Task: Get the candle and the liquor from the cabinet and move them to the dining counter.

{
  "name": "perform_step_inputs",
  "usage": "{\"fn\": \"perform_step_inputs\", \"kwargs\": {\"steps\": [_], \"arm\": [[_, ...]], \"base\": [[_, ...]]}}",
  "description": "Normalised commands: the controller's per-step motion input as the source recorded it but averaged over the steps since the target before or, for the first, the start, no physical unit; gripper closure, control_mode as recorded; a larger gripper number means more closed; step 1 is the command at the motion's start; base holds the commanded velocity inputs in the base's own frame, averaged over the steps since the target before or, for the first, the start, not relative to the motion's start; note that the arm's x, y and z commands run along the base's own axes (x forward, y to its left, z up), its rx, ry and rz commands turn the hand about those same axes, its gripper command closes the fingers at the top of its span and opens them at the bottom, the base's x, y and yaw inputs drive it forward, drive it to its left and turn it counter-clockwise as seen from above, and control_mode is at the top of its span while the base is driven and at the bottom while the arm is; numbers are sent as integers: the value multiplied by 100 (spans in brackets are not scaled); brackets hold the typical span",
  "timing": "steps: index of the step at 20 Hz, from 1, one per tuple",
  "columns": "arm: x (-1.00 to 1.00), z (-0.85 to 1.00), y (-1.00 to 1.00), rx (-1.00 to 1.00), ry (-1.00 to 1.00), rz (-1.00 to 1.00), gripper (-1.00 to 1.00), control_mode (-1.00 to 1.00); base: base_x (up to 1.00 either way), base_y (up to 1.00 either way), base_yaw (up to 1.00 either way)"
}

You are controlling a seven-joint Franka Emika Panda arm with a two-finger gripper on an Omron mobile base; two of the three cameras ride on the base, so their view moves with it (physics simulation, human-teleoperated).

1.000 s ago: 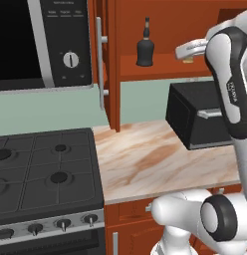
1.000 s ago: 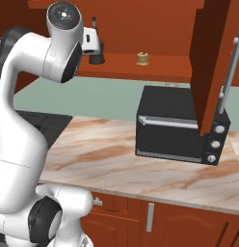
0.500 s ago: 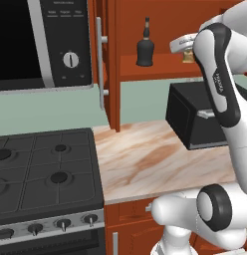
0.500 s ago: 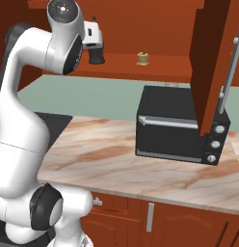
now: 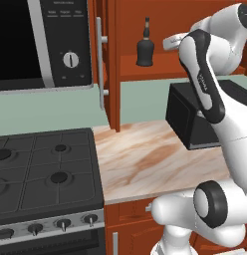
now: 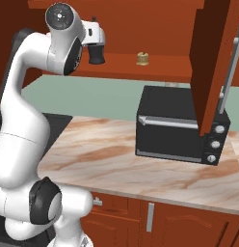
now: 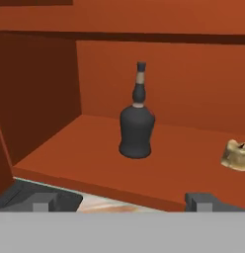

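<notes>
Cabinet [image 5: 113, 64] doors open, liquor [image 7: 137, 123] stands upright on the lower shelf [image 7: 95, 163], toward the left half, clear of the side wall. Candle [image 7: 235, 154] sits on the same shelf to the liquor's right, well apart from it, cut off at the edge of the hand view. Gripper [image 7: 124, 200] is spread wide, nothing between the fingertips [image 7: 40, 200], holding nothing; it hangs in front of the shelf edge, pointed at the liquor, not touching it. In the left base view the liquor [image 5: 145, 47] is on the shelf just left of the arm's wrist. In the right base view the candle [image 6: 143, 58] sits mid-shelf, the liquor mostly hidden behind the hand. Black toaster oven [image 6: 179, 128] stands on the marble-look desk [image 6: 116, 159] below the cabinet, partly behind the open right door [image 6: 213, 62]. Stove [image 5: 43, 169] is left of the desk, microwave [image 5: 43, 45] above it. Both task items are still in the cabinet.
</notes>
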Motion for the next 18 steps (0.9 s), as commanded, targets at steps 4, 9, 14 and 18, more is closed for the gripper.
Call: {"fn": "perform_step_inputs", "kwargs": {"steps": [4, 9, 14, 18], "arm": [[23, 0, 0, 0, -3, -7, -100, -100], [36, 0, 0, 0, -9, -11, -100, -100], [27, 7, 2, 6, 0, -4, -100, -100], [22, 4, 12, 9, 0, 0, -100, -100]], "base": [[0, 0, 0], [0, 0, 0], [0, 0, 0], [0, 0, 0]]}}
